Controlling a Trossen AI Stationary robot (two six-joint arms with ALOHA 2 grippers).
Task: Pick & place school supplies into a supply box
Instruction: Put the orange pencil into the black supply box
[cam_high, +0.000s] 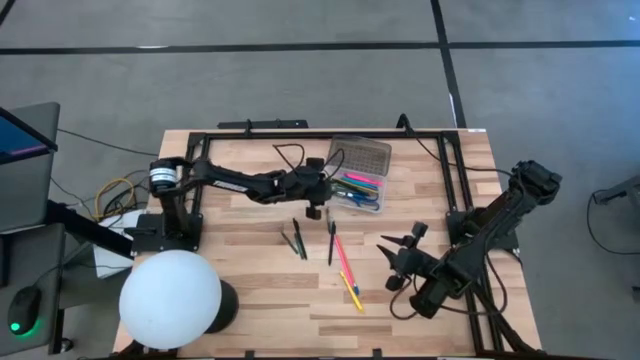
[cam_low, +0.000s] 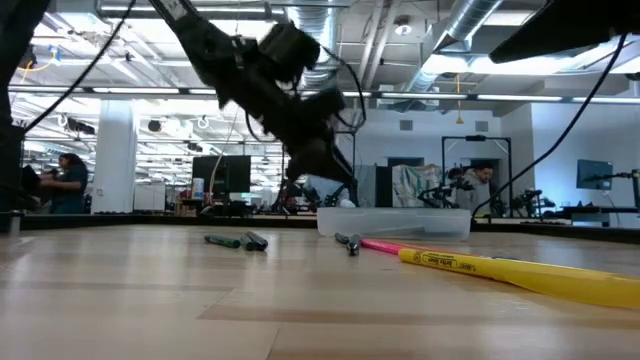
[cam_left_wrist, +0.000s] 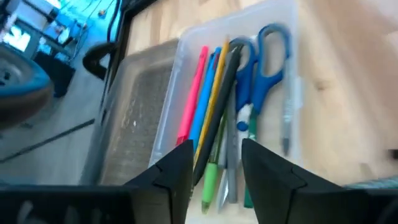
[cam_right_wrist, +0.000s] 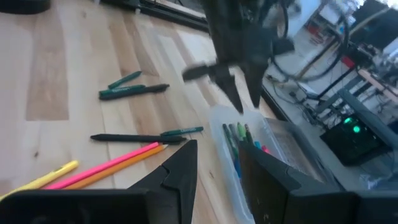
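Open supply box, school supplies inside.

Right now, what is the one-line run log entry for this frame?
left gripper: open above supply box | black pen: lying in box | right gripper: open, waiting beside pink pen | table: several pens left

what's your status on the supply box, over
Left gripper open above supply box, black pen inside. Right gripper open, waiting. Loose pens on table. Nothing blocking.
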